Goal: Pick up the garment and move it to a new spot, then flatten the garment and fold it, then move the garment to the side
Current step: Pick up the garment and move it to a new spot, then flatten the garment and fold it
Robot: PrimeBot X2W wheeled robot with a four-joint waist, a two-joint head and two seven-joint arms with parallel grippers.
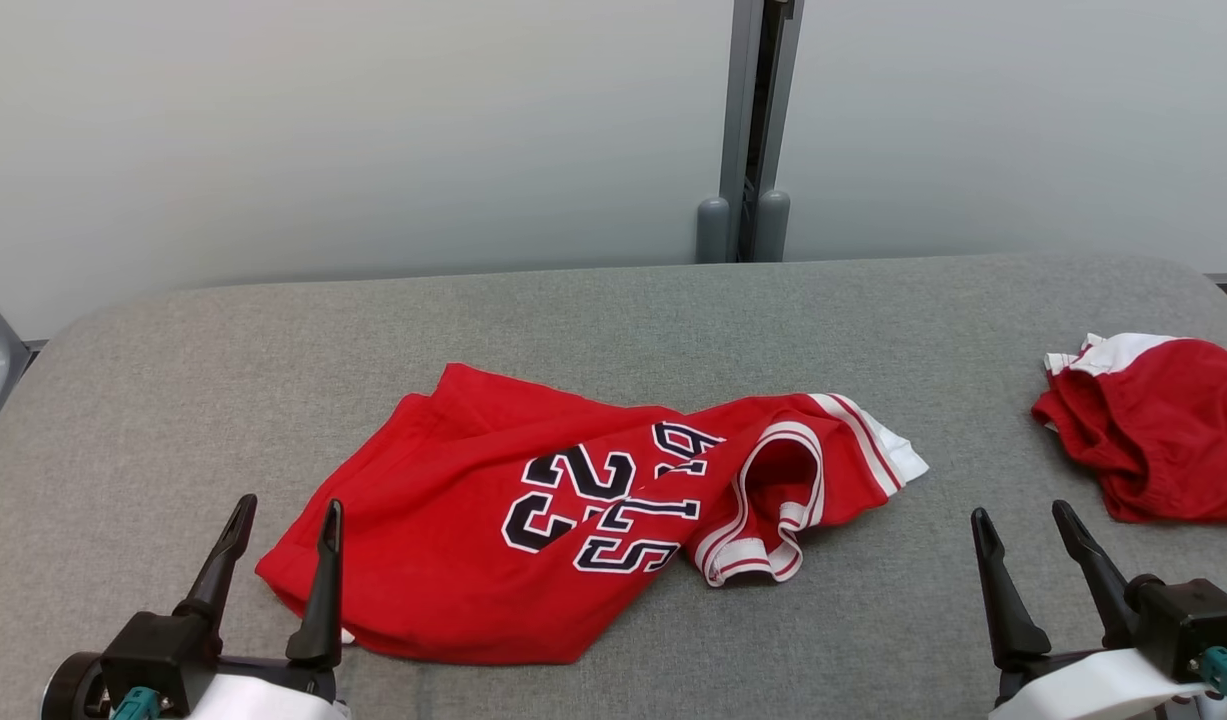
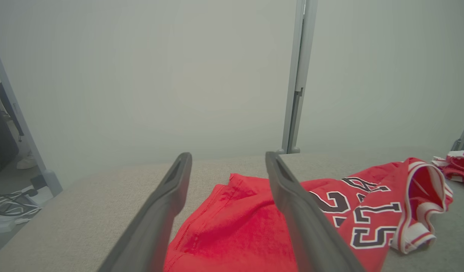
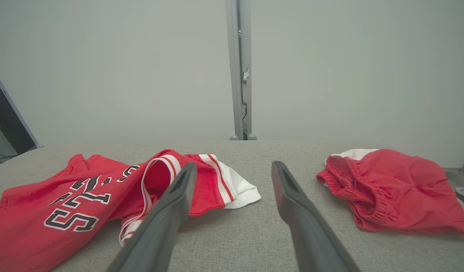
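Roughly crosswise on the grey surface (image 1: 873, 320) lies the red garment (image 1: 453, 500), a sleeveless jersey. Its long axis runs from the near left up toward the far right in the head view. The plain hem end points at the robot's left side. The end with the white and red striped trim points right and slightly away. It sits near the middle of the surface, a little toward the left.

The left gripper (image 1: 289, 503) is spread wide and holds nothing. In the head view its inner fingertip overlaps the garment's near-left edge. Whether it touches the cloth I cannot tell. In the left wrist view the two fingers frame the hem end of the garment.

The right gripper (image 1: 1019, 510) also stands wide apart and is empty. It hangs over bare surface, between the garment's striped end and a second red piece with a gathered waistband (image 1: 1163, 440) at the right edge.

The garment is crumpled, not flat. Creases run across the body, and the striped end is folded over so that a trimmed opening gapes upward. Black numerals and letters with white edging are printed across it, broken up by the folds. A white band shows at the far right tip.
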